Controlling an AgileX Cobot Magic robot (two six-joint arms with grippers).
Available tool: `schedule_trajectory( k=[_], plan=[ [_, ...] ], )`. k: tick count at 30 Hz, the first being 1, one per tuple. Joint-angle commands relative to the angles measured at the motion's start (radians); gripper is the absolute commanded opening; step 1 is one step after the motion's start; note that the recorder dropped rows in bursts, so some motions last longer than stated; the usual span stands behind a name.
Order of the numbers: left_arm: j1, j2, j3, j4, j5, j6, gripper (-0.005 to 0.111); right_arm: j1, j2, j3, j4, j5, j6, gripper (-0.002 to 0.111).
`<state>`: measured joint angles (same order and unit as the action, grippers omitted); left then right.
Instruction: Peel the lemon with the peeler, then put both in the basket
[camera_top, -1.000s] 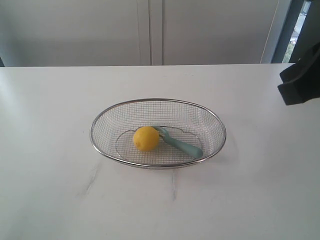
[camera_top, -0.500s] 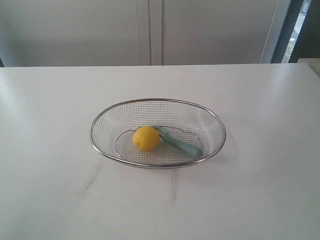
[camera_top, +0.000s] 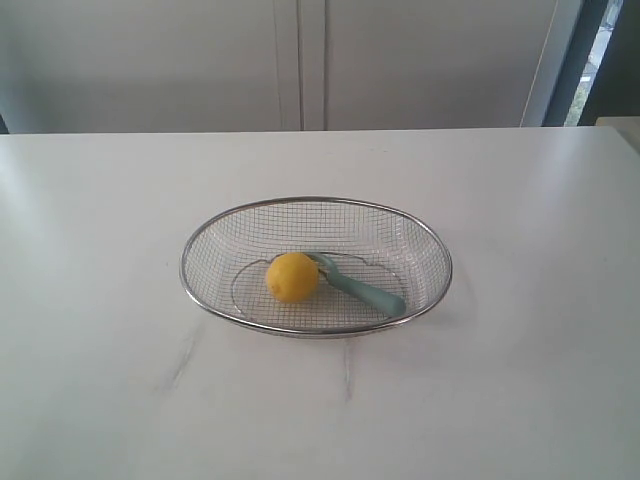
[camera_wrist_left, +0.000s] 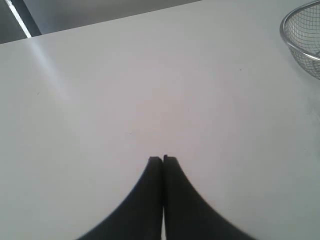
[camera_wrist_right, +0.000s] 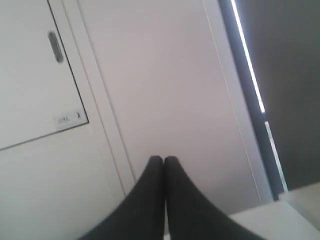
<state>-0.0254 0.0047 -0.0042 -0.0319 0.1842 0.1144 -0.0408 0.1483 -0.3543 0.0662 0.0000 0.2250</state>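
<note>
The left end effector (camera_wrist_left: 163, 159) has its two dark fingers pressed fully together and holds nothing. It hangs over the bare white table (camera_wrist_left: 100, 100), and the rim of the basket (camera_wrist_left: 283, 34) shows at the edge of its wrist view. The right end effector (camera_wrist_right: 163, 159) is closed in the same way, also empty, and faces a pale cabinet door (camera_wrist_right: 30, 75). In the exterior view the basket stands near the middle of the table. The lemon (camera_top: 292, 277) lies inside it, slightly toward 8 o'clock from the basket's centre. The peeler (camera_top: 365, 290) lies inside too, at 3 o'clock of the lemon, its handle pointing toward 4 o'clock. Its head seems to touch the lemon, though this is hard to tell.
</note>
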Motion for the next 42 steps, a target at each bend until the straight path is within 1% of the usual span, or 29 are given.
schedule_trajectory(
  k=[1, 3, 7, 9, 10, 12, 15, 16, 17, 21, 26, 42],
  plan=[
    [0.002, -0.005, 0.004, -0.011, 0.004, -0.005, 0.000, -0.006, -0.075, 0.151, -0.004, -0.188, 0.011, 0.000],
    [0.002, -0.005, 0.004, -0.011, 0.004, -0.005, 0.000, -0.006, -0.105, 0.222, -0.004, -0.222, -0.013, 0.000],
    [0.002, -0.005, 0.004, -0.011, 0.004, -0.005, 0.000, -0.006, -0.148, 0.341, -0.004, -0.225, -0.050, 0.000],
    [0.002, -0.005, 0.004, -0.011, 0.004, -0.005, 0.000, -0.006, -0.148, 0.354, -0.004, -0.216, -0.093, 0.000],
    [0.002, -0.005, 0.004, -0.011, 0.004, -0.005, 0.000, -0.006, -0.148, 0.354, -0.004, -0.118, -0.121, 0.000],
    [0.002, -0.005, 0.004, -0.011, 0.004, -0.005, 0.000, -0.006, -0.148, 0.354, -0.016, 0.017, -0.182, 0.000],
    [0.002, -0.005, 0.004, -0.011, 0.004, -0.005, 0.000, -0.006, -0.148, 0.354, -0.045, 0.191, -0.206, 0.000],
    [0.002, -0.005, 0.004, -0.011, 0.004, -0.005, 0.000, 0.000, -0.148, 0.354, -0.045, 0.287, -0.206, 0.000],
    [0.002, -0.005, 0.004, -0.011, 0.004, -0.005, 0.000, 0.008, -0.148, 0.354, -0.045, 0.321, -0.204, 0.000],
    [0.002, -0.005, 0.004, -0.011, 0.004, -0.005, 0.000, 0.085, -0.148, 0.354, -0.045, 0.310, -0.204, 0.000],
    [0.002, -0.005, 0.004, -0.011, 0.004, -0.005, 0.000, 0.133, -0.148, 0.354, -0.041, 0.310, -0.202, 0.000],
    [0.002, -0.005, 0.004, -0.011, 0.004, -0.005, 0.000, 0.133, -0.148, 0.354, -0.041, 0.314, -0.202, 0.000]
  ],
)
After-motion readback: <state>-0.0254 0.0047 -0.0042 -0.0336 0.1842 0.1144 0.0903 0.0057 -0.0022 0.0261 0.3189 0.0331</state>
